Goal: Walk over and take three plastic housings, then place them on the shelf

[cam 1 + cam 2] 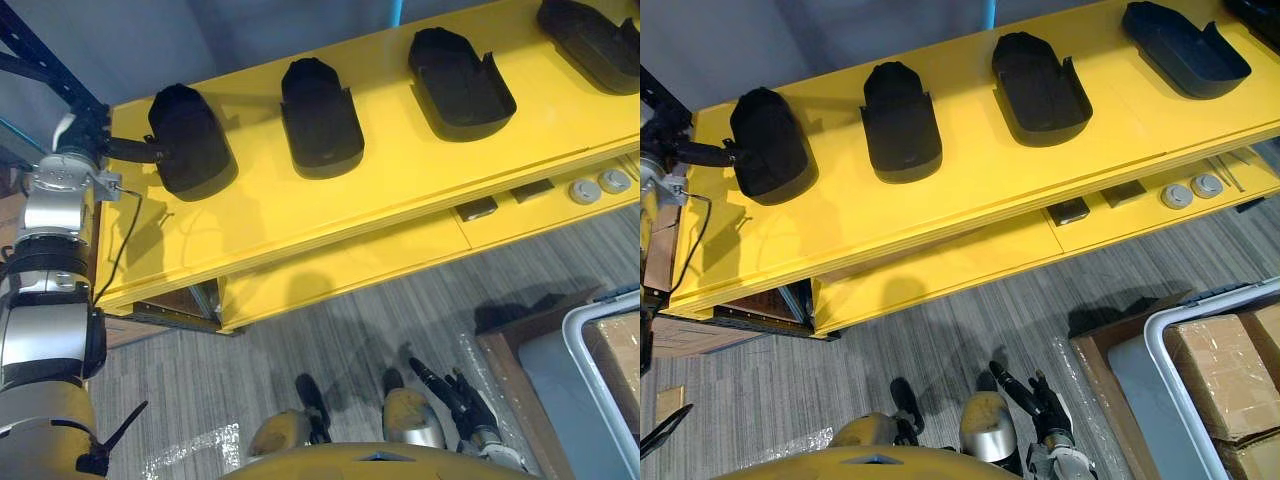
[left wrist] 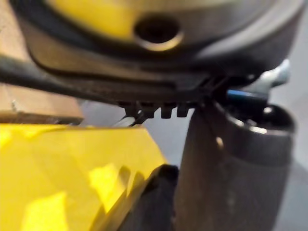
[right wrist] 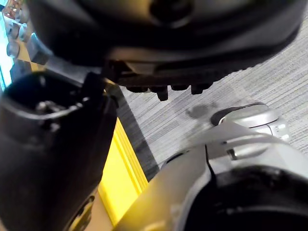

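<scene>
The silver-grey left arm [image 1: 50, 330] rises along the robot's left side with its wrist bent. Its dark left hand [image 1: 128, 150] reaches sideways, fingers stretched out straight. The right hand [image 1: 452, 392] hangs low at the right side, fingers relaxed and slightly spread, holding nothing.

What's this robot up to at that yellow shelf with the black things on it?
The robot stands facing a yellow shelf. Its left hand is stretched out to the leftmost housing, a black plastic shell lying on the shelf top; whether the hand grips it cannot be told. Four more housings lie in a row beside it. The right hand hangs low, open and holding nothing.
</scene>
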Robot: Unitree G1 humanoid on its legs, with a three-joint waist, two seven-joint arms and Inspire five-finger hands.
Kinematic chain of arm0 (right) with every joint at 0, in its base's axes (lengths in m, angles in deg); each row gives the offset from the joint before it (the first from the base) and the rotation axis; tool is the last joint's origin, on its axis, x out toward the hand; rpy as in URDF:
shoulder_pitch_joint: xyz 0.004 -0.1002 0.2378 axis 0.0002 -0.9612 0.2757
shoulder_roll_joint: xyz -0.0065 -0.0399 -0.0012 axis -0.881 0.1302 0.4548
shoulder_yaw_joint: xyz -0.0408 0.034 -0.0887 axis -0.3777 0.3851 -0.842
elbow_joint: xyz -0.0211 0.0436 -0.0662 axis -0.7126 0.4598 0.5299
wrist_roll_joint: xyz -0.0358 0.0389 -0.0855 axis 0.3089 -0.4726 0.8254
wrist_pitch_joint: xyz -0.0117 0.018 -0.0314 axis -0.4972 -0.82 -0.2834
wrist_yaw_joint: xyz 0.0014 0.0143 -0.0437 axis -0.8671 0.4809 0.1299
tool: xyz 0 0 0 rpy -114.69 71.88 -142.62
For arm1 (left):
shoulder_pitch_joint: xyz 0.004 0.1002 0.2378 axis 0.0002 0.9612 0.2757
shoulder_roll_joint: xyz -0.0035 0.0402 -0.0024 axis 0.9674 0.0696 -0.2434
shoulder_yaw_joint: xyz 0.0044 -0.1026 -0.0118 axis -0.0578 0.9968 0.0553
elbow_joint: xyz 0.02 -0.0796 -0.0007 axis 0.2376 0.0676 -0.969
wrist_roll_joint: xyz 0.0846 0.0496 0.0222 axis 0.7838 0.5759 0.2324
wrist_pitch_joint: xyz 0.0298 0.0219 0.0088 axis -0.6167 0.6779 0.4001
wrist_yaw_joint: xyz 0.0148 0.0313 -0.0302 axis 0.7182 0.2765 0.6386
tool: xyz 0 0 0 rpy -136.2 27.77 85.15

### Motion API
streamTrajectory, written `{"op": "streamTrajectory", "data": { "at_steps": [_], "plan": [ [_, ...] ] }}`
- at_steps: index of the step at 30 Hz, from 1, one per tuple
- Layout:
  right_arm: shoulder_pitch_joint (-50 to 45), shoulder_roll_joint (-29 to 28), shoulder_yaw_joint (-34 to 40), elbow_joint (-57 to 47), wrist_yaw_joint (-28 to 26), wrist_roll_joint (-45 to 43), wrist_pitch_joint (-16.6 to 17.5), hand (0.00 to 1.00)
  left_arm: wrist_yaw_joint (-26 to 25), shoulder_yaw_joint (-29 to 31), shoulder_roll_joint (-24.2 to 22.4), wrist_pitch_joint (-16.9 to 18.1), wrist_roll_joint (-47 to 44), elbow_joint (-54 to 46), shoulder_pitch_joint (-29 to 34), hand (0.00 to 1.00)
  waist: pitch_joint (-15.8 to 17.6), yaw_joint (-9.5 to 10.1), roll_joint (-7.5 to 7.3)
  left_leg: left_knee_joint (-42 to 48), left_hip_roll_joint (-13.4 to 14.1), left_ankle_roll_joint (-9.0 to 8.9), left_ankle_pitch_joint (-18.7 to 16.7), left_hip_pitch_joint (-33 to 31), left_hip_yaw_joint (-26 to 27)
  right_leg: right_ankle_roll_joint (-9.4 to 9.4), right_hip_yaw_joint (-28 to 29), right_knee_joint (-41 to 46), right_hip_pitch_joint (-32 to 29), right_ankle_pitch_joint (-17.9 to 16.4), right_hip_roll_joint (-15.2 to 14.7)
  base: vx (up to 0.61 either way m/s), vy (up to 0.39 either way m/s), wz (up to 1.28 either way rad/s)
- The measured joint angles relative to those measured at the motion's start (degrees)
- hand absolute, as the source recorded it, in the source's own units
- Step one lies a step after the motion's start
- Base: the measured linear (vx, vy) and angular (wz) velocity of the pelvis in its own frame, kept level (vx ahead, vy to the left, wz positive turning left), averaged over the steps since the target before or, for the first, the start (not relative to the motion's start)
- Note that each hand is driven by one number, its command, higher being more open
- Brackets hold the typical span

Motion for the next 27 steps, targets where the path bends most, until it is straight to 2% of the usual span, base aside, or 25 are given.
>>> {"op": "streamTrajectory", "data": {
  "at_steps": [4, 8, 9, 10, 11, 12, 13, 14, 15, 17, 19, 20, 22, 24, 27],
  "plan": [
    [-1.34, -0.45, 0.73, 0.18, 0.22, -1.28, 0.26, 1.0, -4.63, 0.02, 1.38, 3.54, 0.21, -12.31, 6.49, 1.0, -3.5, 1.24, -0.29, -1.67, -0.18, -0.11, 0.33, 0.82, -0.25, -0.25, -0.52, -2.21, 1.36, 0.32, 0.26, 0.01, 0.008, 0.04],
    [-1.95, -0.53, 0.79, 0.54, 1.06, -2.02, 0.29, 1.0, -9.96, 0.66, 1.18, 9.15, 0.01, -23.52, 12.74, 1.0, -5.21, 1.65, -1.19, -2.2, -0.31, 0.05, 0.88, 0.97, -1.76, -0.21, -1.69, -2.91, 2.43, 0.42, 0.35, 0.02, 0.005, 0.19],
    [-1.95, -0.56, 1.31, 0.72, 1.23, -2.15, 0.3, 1.0, -11.32, 1.82, 0.27, 11.85, 0.01, -28.82, 16.24, 1.0, -5.79, 2.27, -1.48, -2.22, -0.33, 0.05, 0.88, 0.95, -1.91, -0.21, -1.76, -3.02, 2.5, 0.42, 0.35, 0.02, 0.001, 0.04],
    [-1.99, -0.65, 1.94, 0.87, 1.34, -2.15, 0.3, 1.0, -11.95, 2.92, -1.24, 13.97, 0.02, -32.81, 19.03, 1.0, -6.26, 2.86, -1.62, -2.23, -0.38, 0.05, 0.88, 0.93, -2.05, -0.19, -1.86, -3.2, 2.63, 0.44, 0.32, 0.04, 0.005, 0.15],
    [-1.99, -0.89, 3.13, 1.43, 1.5, -2.16, 0.31, 1.0, -13.38, 4.37, -5.17, 18.19, 0.13, -39.47, 24.08, 1.0, -7.16, 3.16, -1.85, -2.25, -0.59, 0.05, 0.88, 0.89, -2.71, -0.08, -2.51, -4.0, 3.36, 0.61, 0.23, 0.04, 0.006, 0.17],
    [-1.92, -1.02, 3.56, 1.6, 1.54, -2.16, 0.31, 1.0, -14.08, 5.01, -7.04, 20.32, 0.38, -42.19, 26.63, 1.0, -7.54, 3.23, -1.89, -2.26, -0.65, 0.05, 0.88, 0.86, -2.86, -0.08, -2.76, -4.03, 3.42, 0.61, 0.17, 0.04, 0.007, 0.2],
    [-1.94, -1.35, 4.12, 1.83, 1.62, -2.12, 0.46, 1.0, -15.44, 5.55, -10.25, 22.78, 2.33, -46.28, 30.56, 1.0, -8.04, 3.34, -1.92, -2.28, -0.71, 0.05, 0.87, 0.87, -3.02, -0.08, -3.0, -4.03, 3.56, 0.61, 0.1, 0.02, 0.008, 0.1],
    [-1.96, -2.09, 4.82, 2.57, 1.72, -2.04, 1.02, 1.0, -17.98, 5.41, -15.75, 27.03, 5.93, -51.18, 36.46, 1.0, -8.83, 3.9, -2.0, -2.3, -0.75, 0.05, 0.87, 0.93, -3.19, -0.08, -3.06, -4.11, 3.71, 0.61, 0.08, 0.02, 0.008, 0.06],
    [-1.96, -2.24, 4.88, 2.7, 1.75, -2.01, 1.1, 1.0, -18.65, 5.32, -16.77, 28.07, 6.95, -51.69, 37.53, 1.0, -8.93, 4.06, -2.02, -2.31, -0.75, 0.04, 0.86, 0.96, -3.23, -0.09, -3.06, -4.15, 3.76, 0.61, 0.08, 0.0, 0.0, 0.0],
    [-1.98, -3.18, 4.99, 3.84, 1.72, -1.37, 1.49, 1.0, -24.45, 4.82, -24.11, 35.19, 14.31, -53.07, 43.87, 1.0, -9.2, 4.65, -2.18, -2.5, -0.8, 0.01, 0.84, 1.42, -3.57, -0.1, -3.22, -4.65, 4.59, 0.6, 0.11, -0.02, -0.003, 0.02],
    [-1.98, -3.7, 4.85, 5.08, 1.75, -1.01, 1.64, 1.0, -30.7, 3.7, -28.04, 39.38, 20.08, -53.46, 47.81, 1.0, -9.35, 4.9, -2.35, -2.54, -0.92, 0.1, 0.86, 1.6, -4.1, -0.16, -3.79, -4.9, 5.11, 0.55, 0.07, -0.04, 0.0, 0.11],
    [-1.97, -3.81, 4.69, 5.47, 1.88, -1.01, 1.61, 1.0, -32.63, 2.97, -28.63, 40.68, 22.09, -53.48, 48.92, 1.0, -9.38, 5.11, -2.44, -2.54, -0.95, 0.19, 0.93, 1.63, -4.28, -0.22, -4.09, -4.9, 5.04, 0.5, 0.03, -0.06, 0.006, 0.14],
    [-1.94, -3.63, 3.7, 6.27, 2.45, -0.78, 1.7, 1.0, -39.17, -0.19, -28.91, 43.3, 32.26, -53.39, 52.38, 1.0, -9.58, 6.09, -2.93, -2.57, -1.04, 0.47, 1.19, 1.6, -4.83, -0.61, -4.7, -4.9, 5.06, 0.17, -0.01, -0.07, 0.01, 0.09],
    [-1.45, -3.14, 2.65, 7.12, 2.66, -0.38, 1.75, 1.0, -42.22, -2.77, -29.19, 44.74, 34.52, -53.34, 54.09, 1.0, -9.71, 6.21, -3.41, -2.59, -1.1, 0.31, 1.27, 1.51, -5.32, -0.64, -5.29, -4.93, 5.06, -0.03, -0.07, -0.06, 0.008, 0.11],
    [-0.51, -2.68, 0.64, 8.05, 2.73, -0.57, 1.96, 1.0, -45.96, -6.17, -32.55, 45.94, 35.79, -51.91, 56.83, 1.0, -10.04, 6.23, -4.08, -2.6, -1.32, 0.23, 1.67, 0.76, -6.48, -0.83, -6.49, -5.1, 5.0, -0.52, -0.18, -0.04, 0.01, 0.2]
  ]
}}
